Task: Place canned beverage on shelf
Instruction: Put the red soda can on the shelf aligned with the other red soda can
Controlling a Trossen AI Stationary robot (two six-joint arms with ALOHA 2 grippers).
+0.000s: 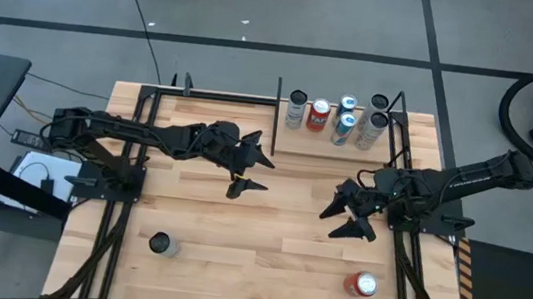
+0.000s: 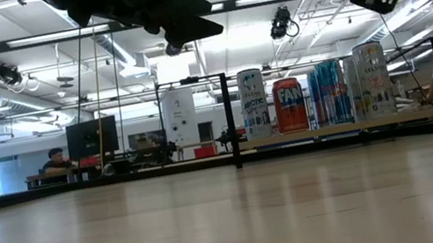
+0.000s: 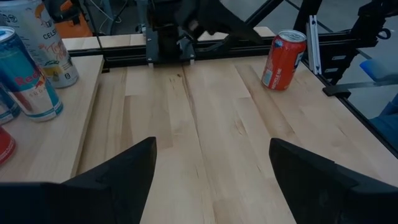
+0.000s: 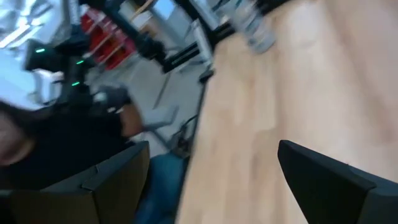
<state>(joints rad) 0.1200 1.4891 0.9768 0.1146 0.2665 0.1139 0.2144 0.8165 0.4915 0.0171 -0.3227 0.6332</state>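
Standing upright on the surface [image 1: 236, 237], a red can [image 1: 364, 284] is seen, both pincers [image 1: 249, 170] [image 1: 347, 219] held open and empty.

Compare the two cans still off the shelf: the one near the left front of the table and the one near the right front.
The left front can is silver-grey with a dark top; the right front can is red with a pale top. The grey one stands upright, and the red one does too. Both rest on the tabletop, away from the shelf, and neither end effector touches them.
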